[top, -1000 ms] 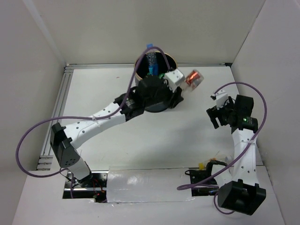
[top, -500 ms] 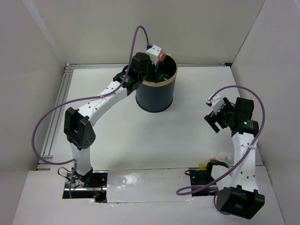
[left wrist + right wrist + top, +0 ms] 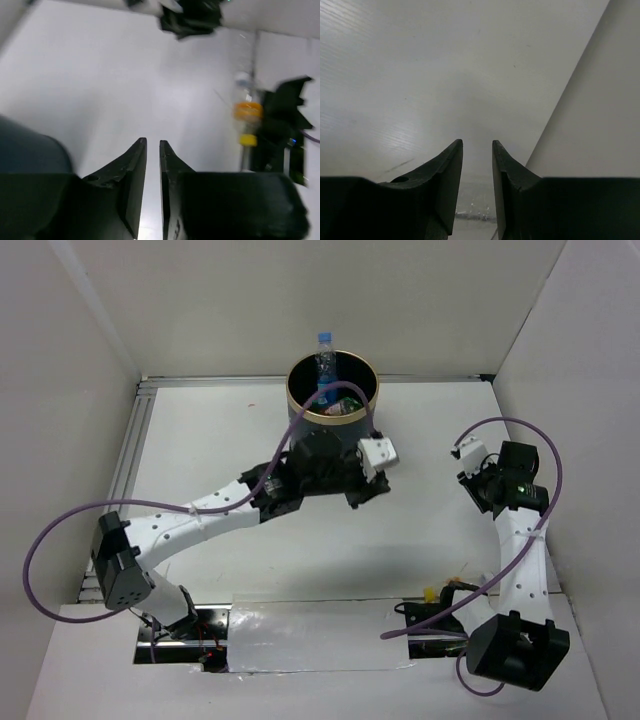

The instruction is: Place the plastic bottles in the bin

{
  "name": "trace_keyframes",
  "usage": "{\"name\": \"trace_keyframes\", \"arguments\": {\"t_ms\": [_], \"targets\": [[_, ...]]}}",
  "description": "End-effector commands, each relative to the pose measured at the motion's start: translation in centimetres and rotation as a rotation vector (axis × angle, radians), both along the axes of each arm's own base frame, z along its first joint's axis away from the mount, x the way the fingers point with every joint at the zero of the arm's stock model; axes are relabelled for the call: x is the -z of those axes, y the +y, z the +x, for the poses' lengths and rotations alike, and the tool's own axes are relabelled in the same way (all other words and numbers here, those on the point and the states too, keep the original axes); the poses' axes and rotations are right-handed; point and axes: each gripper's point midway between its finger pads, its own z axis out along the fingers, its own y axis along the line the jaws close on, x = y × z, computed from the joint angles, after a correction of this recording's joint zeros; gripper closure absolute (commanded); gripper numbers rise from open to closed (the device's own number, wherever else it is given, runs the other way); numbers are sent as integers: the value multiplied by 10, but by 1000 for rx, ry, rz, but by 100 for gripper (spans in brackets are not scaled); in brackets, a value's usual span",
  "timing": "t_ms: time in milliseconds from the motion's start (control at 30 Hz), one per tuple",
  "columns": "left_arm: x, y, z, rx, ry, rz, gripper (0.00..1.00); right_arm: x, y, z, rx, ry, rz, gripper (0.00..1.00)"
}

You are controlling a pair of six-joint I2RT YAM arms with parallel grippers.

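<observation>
The dark bin (image 3: 304, 410) with its gold rim stands at the back of the table. A clear plastic bottle (image 3: 323, 362) with a blue cap sticks up out of it, and a green bottle (image 3: 347, 406) lies inside. My left gripper (image 3: 367, 486) hangs just in front of the bin, to its right. Its jaws (image 3: 153, 146) stand almost together with nothing between them. My right gripper (image 3: 478, 476) is near the right wall, away from the bin. In the right wrist view the right gripper (image 3: 477, 145) shows only a narrow gap and holds nothing.
White walls close the table on the left, back and right. A metal rail (image 3: 128, 460) runs along the left edge. The right arm's base with a yellow fitting (image 3: 247, 111) shows in the left wrist view. A purple cable (image 3: 60, 530) loops beside the left arm.
My left gripper carried a red-labelled bottle over the bin, let it go, then drew back in front of the bin with jaws closed. The right gripper closed and turned toward the wall.
</observation>
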Motion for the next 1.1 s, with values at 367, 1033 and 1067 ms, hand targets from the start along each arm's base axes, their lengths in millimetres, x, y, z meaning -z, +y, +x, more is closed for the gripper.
{"name": "trace_keyframes", "arguments": {"t_ms": [367, 1033, 1067], "targets": [[162, -117, -120, 459, 356, 121, 43, -25, -3, 4, 149, -23, 76, 47], [230, -168, -150, 443, 394, 187, 33, -11, 5, -12, 138, -1, 95, 36], [230, -168, -150, 439, 404, 186, 35, -10, 5, -14, 138, -1, 95, 36]]}}
